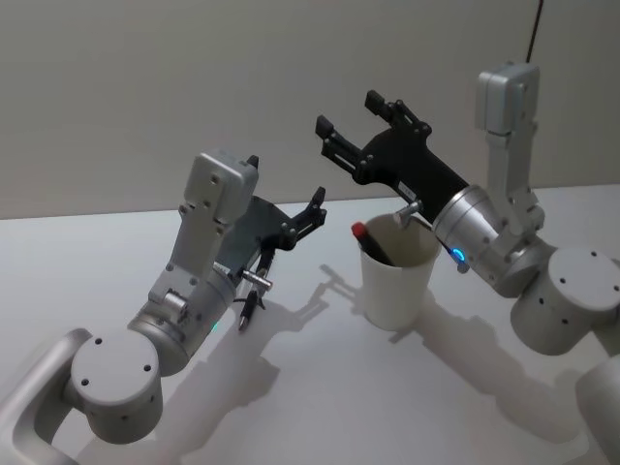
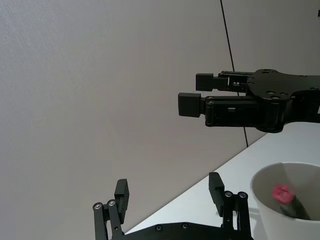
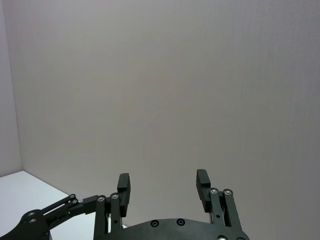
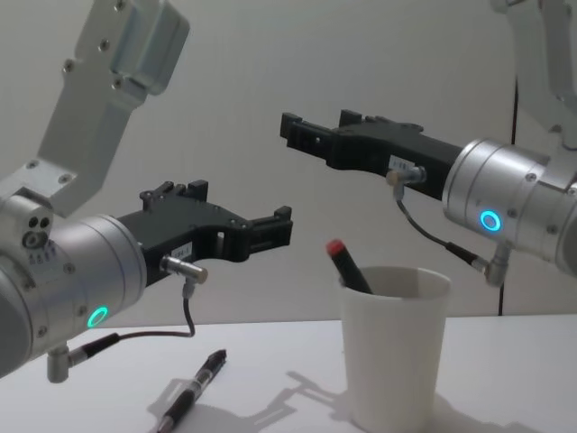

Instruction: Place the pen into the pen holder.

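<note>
Pens are counted two: red-tipped pen (image 4: pixel 350 266) in one pen holder (image 4: pixel 394 352), black pen (image 4: pixel 193 391) on the desk (image 4: pixel 270 347), seen from the chest; left hand (image 1: pixel 315 208) and right hand (image 1: pixel 349 113) are held open.

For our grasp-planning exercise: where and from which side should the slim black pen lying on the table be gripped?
Probably mid-barrel, from above, jaws across the slim black pen: it lies flat on the table, and the open left gripper hangs nearby.

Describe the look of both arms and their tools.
Both arms are silver-grey, with round joints and boxy upper links, and a glowing ring at each wrist. The left tool and right tool are black, two-fingered, with silver screws. A dark cable with a metal plug hangs from each.
</note>
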